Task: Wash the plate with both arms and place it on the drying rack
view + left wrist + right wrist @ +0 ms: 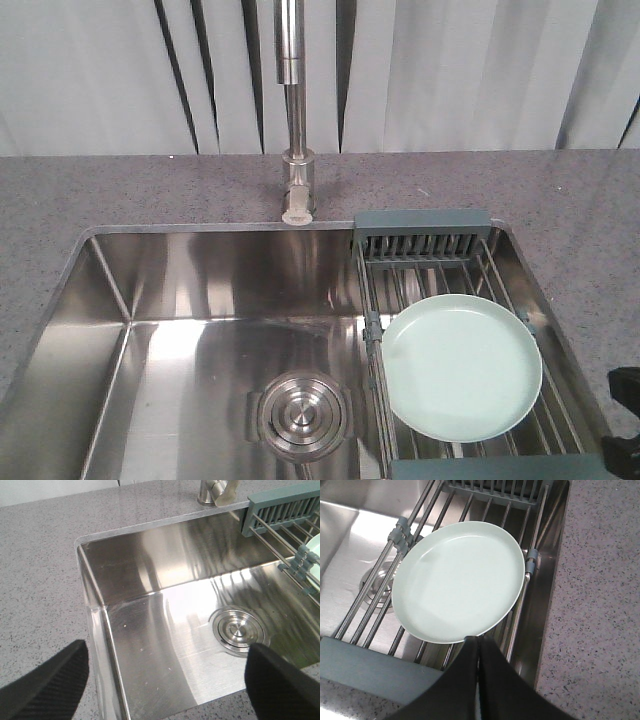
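Note:
The pale mint-green plate [462, 367] lies flat on the steel wire drying rack [420, 240], which spans the right side of the sink. In the right wrist view the plate [460, 580] rests on the rack's rods [380, 605]. My right gripper [478, 640] is shut with nothing between its fingers, and its tips are clear of the plate's near rim. A black part of the right arm [625, 400] shows at the sink's right edge. My left gripper [165, 680] stands open above the sink's front left corner, holding nothing.
The steel sink [200, 270] has a round drain strainer [303, 413] in its floor and a tall faucet [297, 150] behind it. Speckled grey counter [90, 190] surrounds the sink. The rack's grey-blue end piece [365, 667] lies just below the plate.

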Controlling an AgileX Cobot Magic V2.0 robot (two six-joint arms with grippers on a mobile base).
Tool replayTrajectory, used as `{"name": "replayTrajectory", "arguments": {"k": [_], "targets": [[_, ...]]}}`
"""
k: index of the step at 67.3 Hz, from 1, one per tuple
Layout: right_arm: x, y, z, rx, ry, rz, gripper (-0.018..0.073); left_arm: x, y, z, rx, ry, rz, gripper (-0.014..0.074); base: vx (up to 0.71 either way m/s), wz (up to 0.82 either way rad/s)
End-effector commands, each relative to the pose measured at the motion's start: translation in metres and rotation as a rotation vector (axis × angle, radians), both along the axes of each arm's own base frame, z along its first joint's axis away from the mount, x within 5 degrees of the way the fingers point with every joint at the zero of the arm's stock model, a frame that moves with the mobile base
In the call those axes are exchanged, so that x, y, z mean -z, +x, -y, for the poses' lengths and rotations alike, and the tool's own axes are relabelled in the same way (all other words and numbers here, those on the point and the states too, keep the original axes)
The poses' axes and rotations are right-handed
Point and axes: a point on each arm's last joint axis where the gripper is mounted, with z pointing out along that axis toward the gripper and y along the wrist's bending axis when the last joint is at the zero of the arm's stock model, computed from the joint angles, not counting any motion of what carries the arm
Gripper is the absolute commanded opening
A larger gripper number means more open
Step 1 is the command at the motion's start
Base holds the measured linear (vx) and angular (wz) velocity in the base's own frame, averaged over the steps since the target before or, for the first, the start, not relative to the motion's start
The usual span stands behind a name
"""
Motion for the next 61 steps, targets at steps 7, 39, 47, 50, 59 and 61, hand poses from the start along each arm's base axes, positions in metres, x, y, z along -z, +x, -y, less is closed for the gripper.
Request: {"name": "replayTrajectory", "arguments": {"k": [7,39,47,50,59,61], "targets": [[-0.011,0.004,0.0,0.005,0.014,0.072,-0.0008,-0.015,0.004,0.001,-0.008,-0.05,0.097,0.0587,0.0,0.0],[-0.011,0.004,0.0,0.004,0.013,0.07,-0.0008,-0.037,0.059,0.013,-0.075,-0.161,-0.003,0.053,0.0,0.0],[-0.011,0.004,0.0,0.004,0.013,0.07,-0.0008,-0.043,0.092,0.021,-0.075,-0.132,-0.082,0.0497,0.0,0.0],[-0.011,0.004,0.0,0.004,0.013,0.07,-0.0008,-0.044,0.107,0.025,-0.066,-0.119,-0.115,0.0484,0.0,0.0],[-0.011,0.004,0.0,0.004,0.013,0.07,-0.0008,-0.049,0.141,0.038,0.021,-0.098,-0.16,0.047,0.0,0.0],[-0.011,0.004,0.0,0.004,0.013,0.07,-0.0008,-0.05,0.148,0.042,0.05,-0.089,-0.164,0.047,0.0,0.0]]}}
